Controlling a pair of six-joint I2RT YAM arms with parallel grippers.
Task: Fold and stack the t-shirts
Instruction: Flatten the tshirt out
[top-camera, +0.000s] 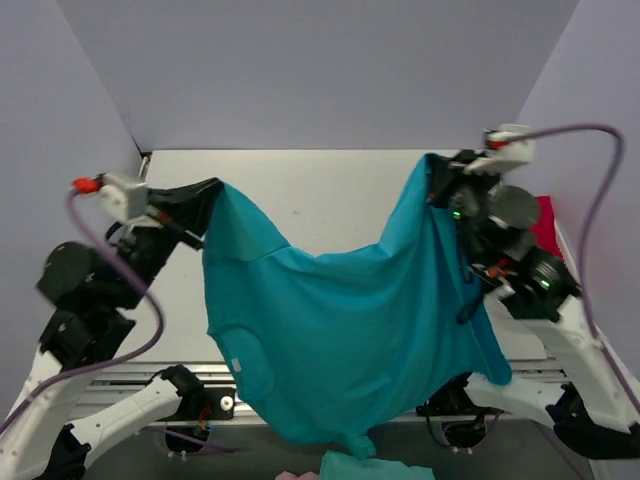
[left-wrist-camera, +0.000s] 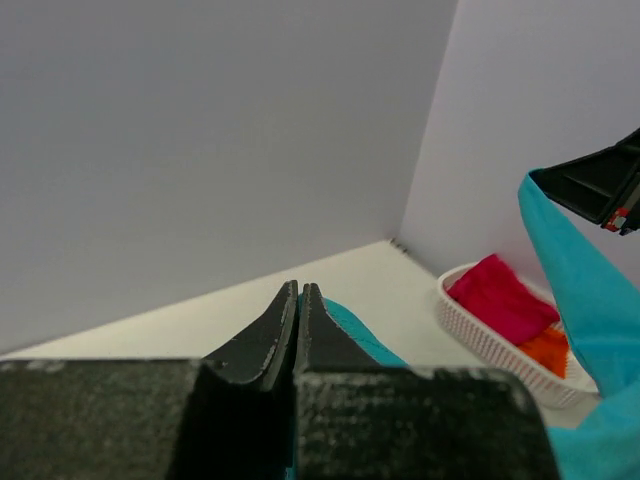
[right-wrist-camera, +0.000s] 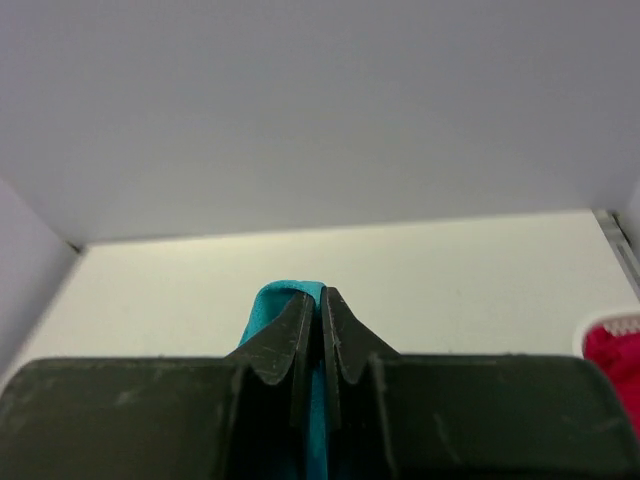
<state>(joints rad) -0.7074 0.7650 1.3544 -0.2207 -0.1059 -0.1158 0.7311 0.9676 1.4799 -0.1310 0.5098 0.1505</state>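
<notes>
Teal-blue t-shirt (top-camera: 340, 330) is up off the table (top-camera: 320, 190), slung between both arms like a hammock! Its lowest fold hangs at the near edge, between the two arm bases. Just below that fold, a scrap of paler teal cloth (top-camera: 375, 467) peeks in at the bottom of the overhead view; what it is, I cannot tell. Moving up, the body of the shirt sags in a wide curve, with a small white label showing near its left side. On the left, the left gripper (top-camera: 208, 193) has its fingers pressed tight together on one upper corner, teal fabric squeezed out beside the tips in its wrist view. Across on the right, the right gripper (top-camera: 436, 172) sits a touch higher, jaws pinched on the other corner, a fold of teal poking up between them. Beyond the shirt lies bare pale tabletop. Off to the right side sits the white slatted basket (left-wrist-camera: 470, 320), and inside it the crimson-pink t-shirt (left-wrist-camera: 497, 298) lies bunched beside the orange t-shirt (left-wrist-camera: 548, 352). At the very back stand plain grey walls (top-camera: 320, 70).
</notes>
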